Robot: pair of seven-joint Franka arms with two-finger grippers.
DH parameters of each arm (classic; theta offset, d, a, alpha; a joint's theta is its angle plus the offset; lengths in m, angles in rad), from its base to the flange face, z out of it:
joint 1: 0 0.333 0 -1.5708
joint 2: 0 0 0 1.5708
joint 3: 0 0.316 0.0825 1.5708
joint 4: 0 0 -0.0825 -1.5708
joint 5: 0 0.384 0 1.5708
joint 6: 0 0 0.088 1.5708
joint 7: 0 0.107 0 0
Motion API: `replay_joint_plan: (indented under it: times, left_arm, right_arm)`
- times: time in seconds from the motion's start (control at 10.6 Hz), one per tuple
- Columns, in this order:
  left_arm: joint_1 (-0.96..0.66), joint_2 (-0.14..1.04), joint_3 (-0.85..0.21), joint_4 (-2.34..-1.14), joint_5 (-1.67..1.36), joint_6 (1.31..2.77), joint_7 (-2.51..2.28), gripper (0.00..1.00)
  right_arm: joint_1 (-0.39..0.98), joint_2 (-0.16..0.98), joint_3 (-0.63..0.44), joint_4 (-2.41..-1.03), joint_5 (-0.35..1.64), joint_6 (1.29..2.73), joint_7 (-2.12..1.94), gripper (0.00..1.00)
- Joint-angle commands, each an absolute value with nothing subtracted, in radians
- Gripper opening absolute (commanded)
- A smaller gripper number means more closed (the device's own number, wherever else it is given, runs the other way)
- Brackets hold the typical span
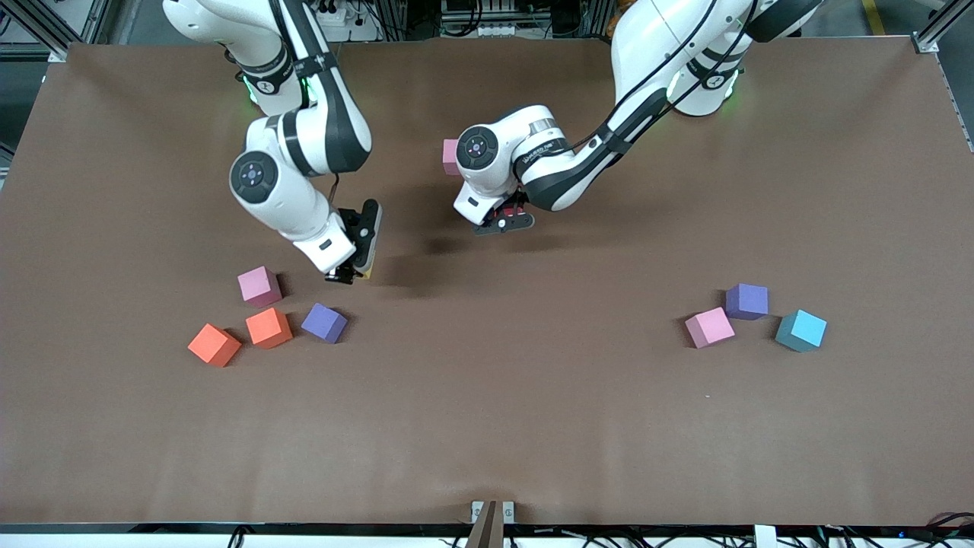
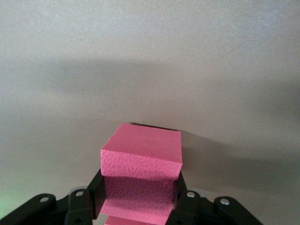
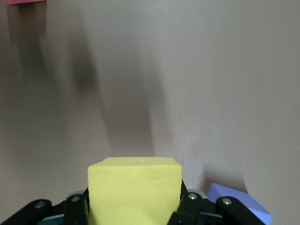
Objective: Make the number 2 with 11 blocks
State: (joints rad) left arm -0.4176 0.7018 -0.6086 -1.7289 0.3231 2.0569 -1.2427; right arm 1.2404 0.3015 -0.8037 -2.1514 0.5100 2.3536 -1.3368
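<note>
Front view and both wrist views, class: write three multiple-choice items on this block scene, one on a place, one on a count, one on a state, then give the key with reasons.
1. Where does the light blue block lie?
A. toward the left arm's end of the table
B. toward the right arm's end
C. on an orange block

2. How many orange blocks rest on the table?
A. one
B. two
C. four

3. What does the right end effector hold?
A. nothing
B. a purple block
C. a yellow block

Key: 1 A, it lies beside a pink and a purple block there. 2 B, two show. 3 C, the fingers clamp its sides.
</note>
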Motion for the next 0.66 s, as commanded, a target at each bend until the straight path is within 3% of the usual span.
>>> replay_joint_plan:
  times: [0.0,0.56]
  left_arm:
    - [-0.425,0.684,-0.612,-1.73,0.304,2.037,-1.261,0.59]
    - [-0.433,0.686,-0.615,-1.744,0.302,2.037,-1.262,0.6]
  right_arm:
    - [1.284,0.227,-0.801,-2.247,0.546,2.437,-1.367,0.0]
    - [1.325,0.244,-0.801,-2.31,0.902,2.5,-1.613,0.0]
